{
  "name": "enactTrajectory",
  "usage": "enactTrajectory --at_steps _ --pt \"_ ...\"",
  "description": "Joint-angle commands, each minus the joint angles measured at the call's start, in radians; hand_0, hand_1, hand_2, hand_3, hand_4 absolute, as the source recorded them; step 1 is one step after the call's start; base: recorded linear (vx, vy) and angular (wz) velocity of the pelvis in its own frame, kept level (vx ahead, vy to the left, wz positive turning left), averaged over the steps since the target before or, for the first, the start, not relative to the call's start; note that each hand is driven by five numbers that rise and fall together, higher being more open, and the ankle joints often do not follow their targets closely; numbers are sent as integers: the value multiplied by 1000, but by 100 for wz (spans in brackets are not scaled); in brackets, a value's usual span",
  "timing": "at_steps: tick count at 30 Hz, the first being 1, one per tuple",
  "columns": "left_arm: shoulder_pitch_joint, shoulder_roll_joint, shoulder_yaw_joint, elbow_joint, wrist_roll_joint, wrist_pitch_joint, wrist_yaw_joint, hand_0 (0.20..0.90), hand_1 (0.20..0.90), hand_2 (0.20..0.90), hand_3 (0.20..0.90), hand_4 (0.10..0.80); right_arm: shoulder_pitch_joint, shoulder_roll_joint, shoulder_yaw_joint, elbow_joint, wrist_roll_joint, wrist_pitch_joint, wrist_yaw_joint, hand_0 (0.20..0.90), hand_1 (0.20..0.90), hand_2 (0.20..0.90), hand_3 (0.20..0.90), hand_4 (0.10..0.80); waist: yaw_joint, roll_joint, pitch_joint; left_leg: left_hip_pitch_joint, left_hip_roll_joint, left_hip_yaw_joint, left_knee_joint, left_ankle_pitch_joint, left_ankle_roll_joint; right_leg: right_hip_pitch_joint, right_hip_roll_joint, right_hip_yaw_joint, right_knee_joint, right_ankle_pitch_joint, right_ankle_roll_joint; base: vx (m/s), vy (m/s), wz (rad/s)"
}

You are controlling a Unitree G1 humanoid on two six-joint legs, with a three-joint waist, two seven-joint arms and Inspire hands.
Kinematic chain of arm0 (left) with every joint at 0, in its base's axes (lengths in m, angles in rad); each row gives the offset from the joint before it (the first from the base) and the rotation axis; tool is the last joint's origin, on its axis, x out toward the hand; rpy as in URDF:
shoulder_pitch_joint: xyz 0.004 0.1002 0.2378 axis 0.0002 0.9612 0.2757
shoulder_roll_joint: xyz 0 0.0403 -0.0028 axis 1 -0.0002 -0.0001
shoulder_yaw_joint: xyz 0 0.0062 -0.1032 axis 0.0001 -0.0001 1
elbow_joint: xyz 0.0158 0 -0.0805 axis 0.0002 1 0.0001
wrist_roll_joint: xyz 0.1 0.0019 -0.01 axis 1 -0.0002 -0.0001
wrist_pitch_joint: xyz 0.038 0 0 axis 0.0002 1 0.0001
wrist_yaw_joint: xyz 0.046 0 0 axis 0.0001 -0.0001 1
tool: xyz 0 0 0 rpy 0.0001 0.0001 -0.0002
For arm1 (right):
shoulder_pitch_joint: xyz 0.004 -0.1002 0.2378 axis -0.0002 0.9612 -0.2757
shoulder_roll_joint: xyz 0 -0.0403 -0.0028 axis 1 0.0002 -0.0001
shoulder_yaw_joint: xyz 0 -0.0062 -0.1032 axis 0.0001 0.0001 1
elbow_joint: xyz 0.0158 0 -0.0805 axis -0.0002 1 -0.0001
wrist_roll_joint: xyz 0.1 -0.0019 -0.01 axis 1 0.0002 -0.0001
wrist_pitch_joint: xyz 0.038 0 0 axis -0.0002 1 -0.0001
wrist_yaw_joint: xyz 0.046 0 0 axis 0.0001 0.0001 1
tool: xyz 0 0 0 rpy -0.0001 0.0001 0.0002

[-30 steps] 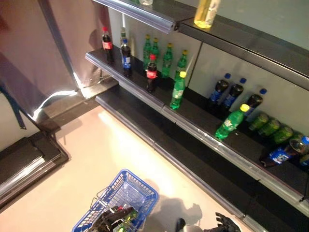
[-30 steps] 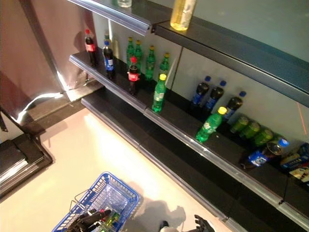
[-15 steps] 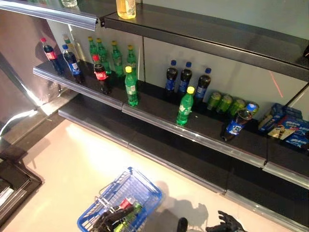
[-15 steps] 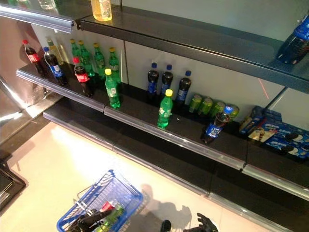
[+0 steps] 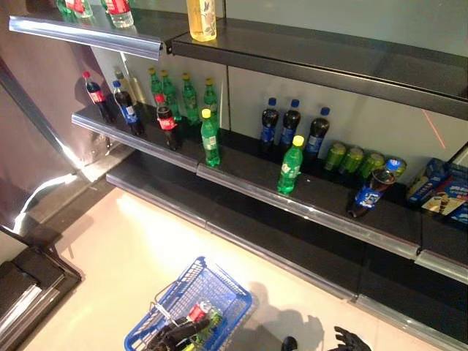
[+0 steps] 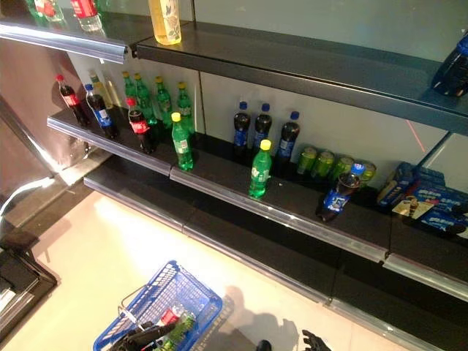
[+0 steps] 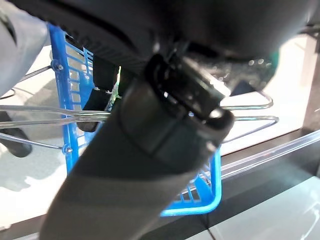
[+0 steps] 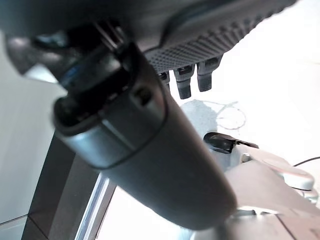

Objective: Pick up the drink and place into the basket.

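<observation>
The pale floor (image 5: pixel 139 248) between the blue basket (image 5: pixel 219 292) and the shelves lies open. On the middle shelf (image 5: pixel 241 179), two green bottles (image 5: pixel 210 139) (image 5: pixel 290 167) stand at the front edge, apart from each other and from the rows behind. A leaning blue-labelled bottle (image 5: pixel 369 194) rests against the green cans (image 5: pixel 352 159). The upper shelf (image 5: pixel 307 62) overhangs them all.

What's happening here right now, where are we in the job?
The robot stands before a drinks shelf. Its left hand is curled round the wire handle of the blue basket, which hangs low by the floor and already holds a red-labelled bottle and something green. The right hand is empty, fingers relaxed, at the view's bottom edge. Green bottles and dark ones stand on the shelf.
</observation>
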Motion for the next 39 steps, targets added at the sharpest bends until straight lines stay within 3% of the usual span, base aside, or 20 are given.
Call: enactTrajectory --at_steps 1,6,7,9,11,12,14,15,16,20,22,24,26,29,30,32,33,34,37,39 --pt "-58 92 26 -31 -6 -133 -81 300 300 300 200 100 -46 -5 -3 23 -12 -37 -14 900 900 900 900 800 -4 -39 -2 -68 -44 6 -3 56 46 69 -71 18 70 -90 69 41 59 1" --pt "-74 82 23 -47 -3 -118 -84 300 300 300 200 100 -63 -21 -3 15 2 -22 -22 900 900 900 900 800 11 -57 21 -82 -70 -13 54 34 69 50 -98 47 164 -102 74 14 176 -1" --pt "-88 87 20 -37 13 -109 -79 300 300 300 200 100 -64 -21 -12 8 15 -19 -20 900 900 900 900 800 3 -63 32 -86 -92 -22 62 26 96 -7 -145 74 318 -39 86 11 311 -2" --pt "-106 96 12 -12 9 -113 -68 300 300 300 200 100 -58 -23 -10 -1 21 -28 -9 900 900 900 900 800 -22 -59 56 -72 -114 -24 61 5 124 -180 -208 141 566 107 104 34 261 -13" --pt "-108 102 17 -4 11 -114 -56 300 300 300 200 100 -60 -29 -12 5 24 -21 4 900 900 900 900 800 -28 -69 77 -36 -131 -7 63 -22 121 -245 -240 129 544 188 122 101 41 -10" --pt "-107 104 17 -7 10 -113 -54 300 300 300 200 100 -61 -29 -13 7 24 -21 5 900 900 900 900 800 -27 -70 80 -31 -131 -3 62 -23 117 -243 -240 117 517 180 122 147 -94 9" --pt "-99 120 15 -22 14 -111 -63 300 300 300 200 100 -61 -24 -16 18 39 -30 14 900 900 900 900 800 -36 -75 91 -13 -129 1 65 -32 92 -202 -157 63 294 110 111 224 -235 -8" --pt "-100 128 5 -25 16 -109 -67 300 300 300 200 100 -59 -18 -11 17 49 -32 9 900 900 900 900 800 -46 -77 89 -15 -134 -8 68 -37 92 -202 -119 76 233 100 104 350 -351 -26" --pt "-110 142 -8 -33 13 -95 -65 300 300 300 200 100 -56 -9 -4 13 72 -28 -6 900 900 900 900 800 -72 -76 91 -12 -150 -31 78 -57 105 -230 -78 131 139 113 97 371 -340 -9" --pt "-103 154 -8 -20 17 -92 -85 300 300 300 200 100 -41 -11 -23 31 68 -34 -2 900 900 900 900 800 -121 -58 91 34 -154 -78 83 -99 136 -261 -25 210 87 107 84 359 -288 26" --pt "-97 150 -5 -18 15 -95 -92 300 300 300 200 100 -41 -13 -27 39 64 -40 1 900 900 900 900 800 -126 -52 86 43 -147 -85 83 -99 135 -252 -19 219 101 97 80 289 -252 86" --pt "-76 129 12 -43 5 -86 -92 300 300 300 200 100 -43 -16 -40 47 44 -39 -5 900 900 900 900 800 -127 -33 57 62 -118 -69 87 -94 108 -210 -18 205 111 64 64 327 -327 74" --pt "-55 110 25 -72 -14 -87 -96 300 300 300 200 100 -40 -29 -36 26 5 -39 0 900 900 900 900 800 -115 -20 36 14 -74 -50 220 -1 53 -160 -2 176 115 10 23 211 -270 8" --pt "-52 99 18 -113 -30 -79 -90 300 300 300 200 100 -40 -52 -27 -6 5 -36 4 900 900 900 900 800 -82 -44 54 -177 -36 -50 486 106 29 -75 3 168 107 -44 -22 111 -205 19" --pt "-54 94 14 -117 -30 -79 -90 300 300 300 200 100 -47 -58 -26 -5 17 -32 -1 900 900 900 900 800 -74 -44 62 -212 -27 -53 497 105 29 -57 7 160 106 -57 -29 108 -65 5" --pt "-63 82 6 -115 -30 -90 -97 300 300 300 200 100 -75 -74 -33 12 48 -40 -5 900 900 900 900 800 -55 -40 74 -207 -22 -42 342 77 37 -29 6 140 111 -82 -21 136 134 -1" --pt "-68 74 2 -110 -36 -100 -95 300 300 300 200 100 -88 -78 -35 24 42 -49 -5 900 900 900 900 800 -51 -38 75 -175 -36 -46 249 58 47 -26 2 143 111 -84 -12 173 277 19" --pt "-80 71 -7 -101 -44 -106 -89 300 300 300 200 100 -96 -82 -34 35 49 -62 -6 900 900 900 900 800 -48 -26 72 -151 -32 -79 138 73 44 -28 7 148 125 -97 -6 173 281 19" --pt "-105 67 -11 -82 -25 -104 -77 300 300 300 200 100 -100 -78 -29 38 62 -48 -20 900 900 900 900 800 -45 -20 65 -146 -32 -124 107 79 31 -20 -1 171 153 -127 -1 155 193 5" --pt "-116 74 -9 -64 -8 -97 -72 300 300 300 200 100 -94 -69 -30 36 68 -22 -34 900 900 900 900 800 -51 -15 56 -120 -25 -108 61 87 28 -8 -15 165 171 -139 12 193 184 -2"
